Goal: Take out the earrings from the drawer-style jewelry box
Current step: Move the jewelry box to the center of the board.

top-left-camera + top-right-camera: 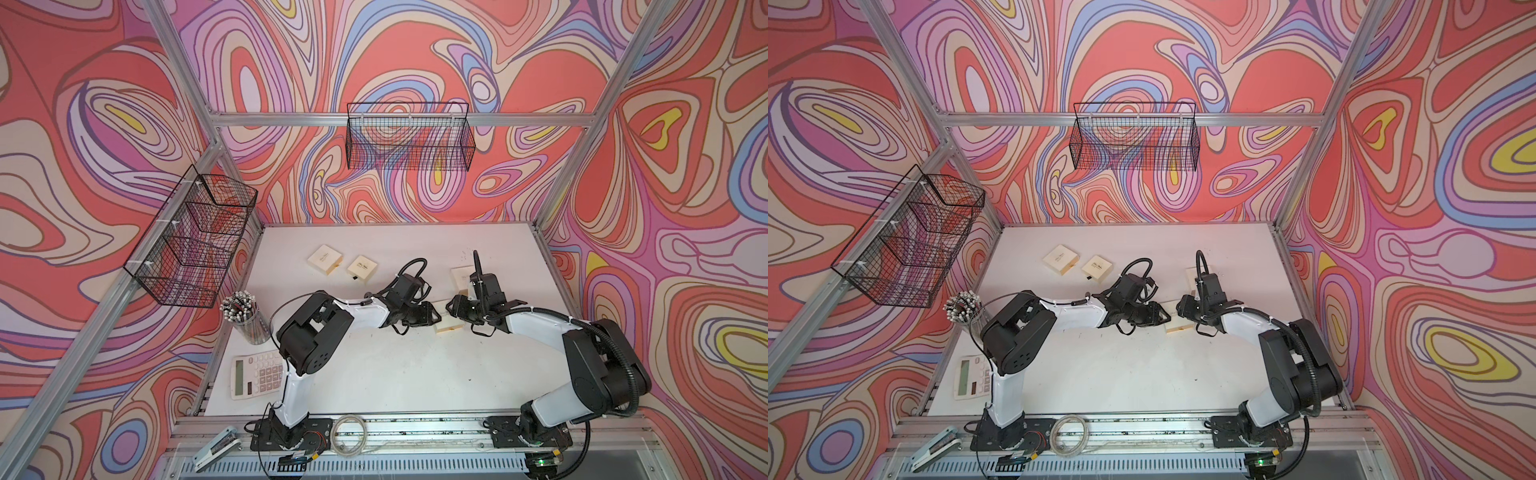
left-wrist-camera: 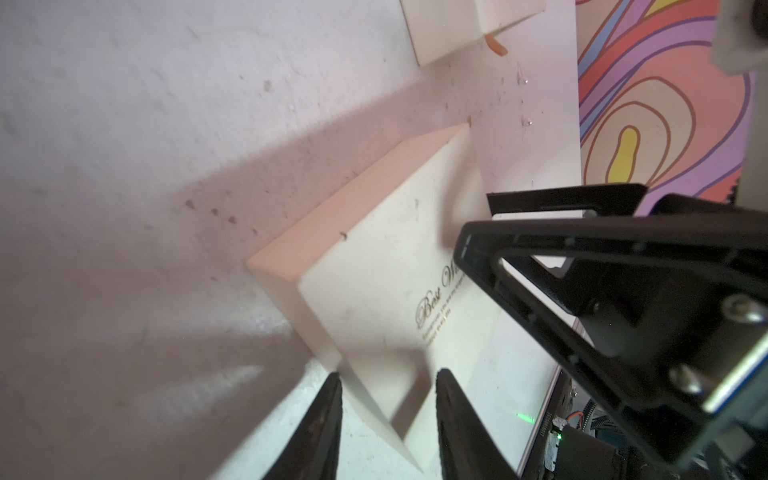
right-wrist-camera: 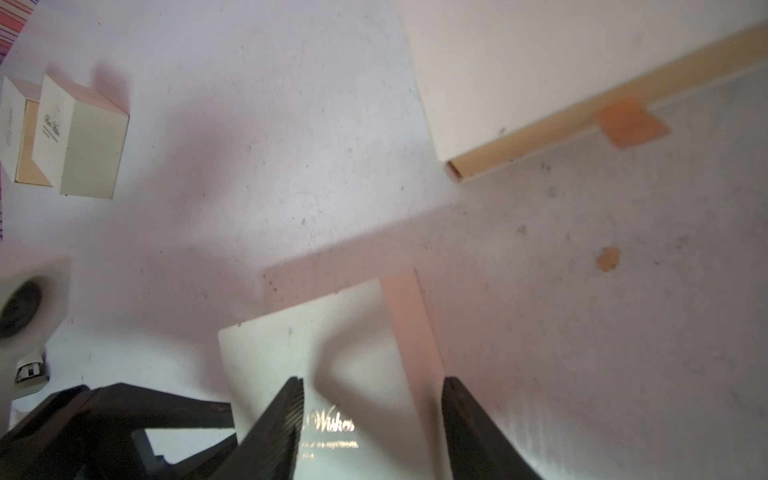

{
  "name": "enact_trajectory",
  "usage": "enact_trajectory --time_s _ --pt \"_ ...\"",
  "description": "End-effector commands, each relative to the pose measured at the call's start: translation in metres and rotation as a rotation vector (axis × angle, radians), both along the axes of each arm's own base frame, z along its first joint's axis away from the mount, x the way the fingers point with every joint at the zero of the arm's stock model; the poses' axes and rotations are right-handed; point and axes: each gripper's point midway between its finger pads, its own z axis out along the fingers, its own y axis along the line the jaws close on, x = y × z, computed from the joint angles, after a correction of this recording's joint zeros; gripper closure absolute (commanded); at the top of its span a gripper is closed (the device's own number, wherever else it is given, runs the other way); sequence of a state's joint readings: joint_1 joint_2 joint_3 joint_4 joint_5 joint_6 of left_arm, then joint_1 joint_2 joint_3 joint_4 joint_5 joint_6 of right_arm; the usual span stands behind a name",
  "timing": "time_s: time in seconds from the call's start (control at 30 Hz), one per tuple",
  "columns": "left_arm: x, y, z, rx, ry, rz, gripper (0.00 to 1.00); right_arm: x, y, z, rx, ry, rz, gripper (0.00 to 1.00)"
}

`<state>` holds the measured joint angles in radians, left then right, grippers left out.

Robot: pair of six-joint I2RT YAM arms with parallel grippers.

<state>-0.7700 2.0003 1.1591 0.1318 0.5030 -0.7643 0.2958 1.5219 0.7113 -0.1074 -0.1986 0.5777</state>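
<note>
— Which step?
— Opening. Your left pincer and right pincer straddle opposite edges of the shut jewelry box, right of the middle of the bench. Gripping or not, I cannot tell. Earrings unseen, probably inside.
— Next?
— Slide it open. Room lies toward the near edge; another box sits behind.

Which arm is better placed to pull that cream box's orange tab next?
Right, probably: the flat cream box with the orange tab lies close by the right gripper; the left gripper is farther off.

Overhead stereo pair; close wrist views
</note>
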Motion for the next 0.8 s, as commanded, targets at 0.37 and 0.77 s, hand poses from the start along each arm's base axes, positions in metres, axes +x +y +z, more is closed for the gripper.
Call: enact_trajectory --time_s 0.37,0.77 --pt "-0.005 -0.064 0.005 -0.069 0.006 -0.085 0.63 -0.008 -0.057 0.001 0.004 0.014 -0.157 0.45" --pt "-0.001 -0.105 0.009 -0.093 0.009 -0.103 0.64 -0.002 -0.095 -0.003 -0.011 0.033 -0.221 0.45"
